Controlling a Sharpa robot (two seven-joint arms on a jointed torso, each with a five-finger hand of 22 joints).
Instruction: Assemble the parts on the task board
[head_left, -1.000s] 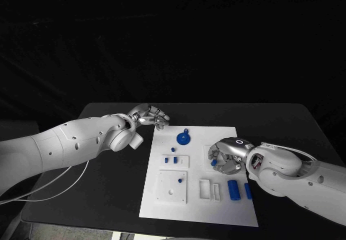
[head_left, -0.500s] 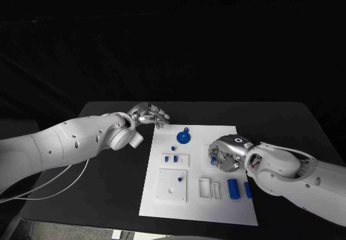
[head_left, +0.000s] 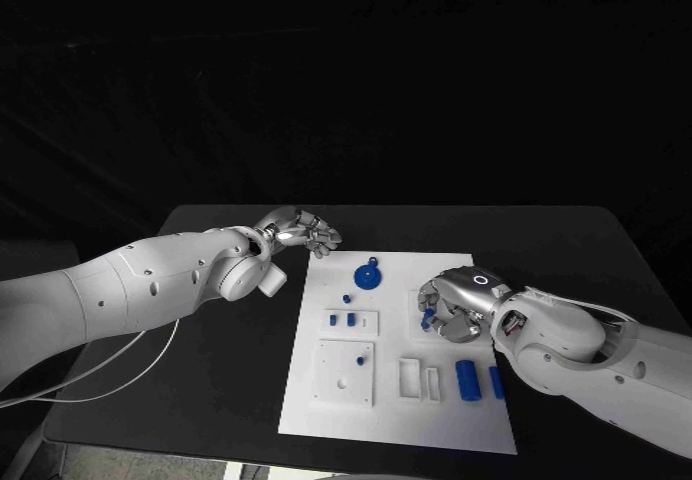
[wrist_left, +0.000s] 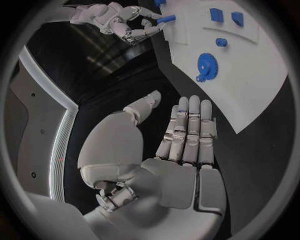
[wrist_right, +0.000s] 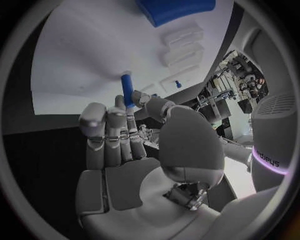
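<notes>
Black table (head_left: 216, 350), bearing a white board (head_left: 433, 420) at its middle. Left arm (head_left: 130, 290) in from the near left, right arm (head_left: 606, 355) in from the near right.

Left hand (head_left: 299, 232) off the board's far left corner, above bare table, holding nothing; in its wrist view, fingers (wrist_left: 187, 135) straight and side by side, thumb apart. Right hand (head_left: 459, 310) over the board's right half, pinching a small blue peg (head_left: 428, 321) between thumb and fingers; in the right wrist view the peg (wrist_right: 127, 91) stands out past the fingertips (wrist_right: 119, 107) towards the board, contact with the surface not clear.

On the board, near the far edge, a blue gear (head_left: 369, 275) lying flat, well apart from the left hand. Just nearer, a small blue stud (head_left: 348, 297). Below that, a white block (head_left: 348, 321) with two short blue pegs standing in it. Nearer still, a larger white plate (head_left: 346, 372) with holes. To its right, two white slotted blocks (head_left: 418, 378) side by side, then a blue cylinder (head_left: 467, 380) and a thinner blue bar (head_left: 496, 381), lying next to each other beside the right arm.
</notes>
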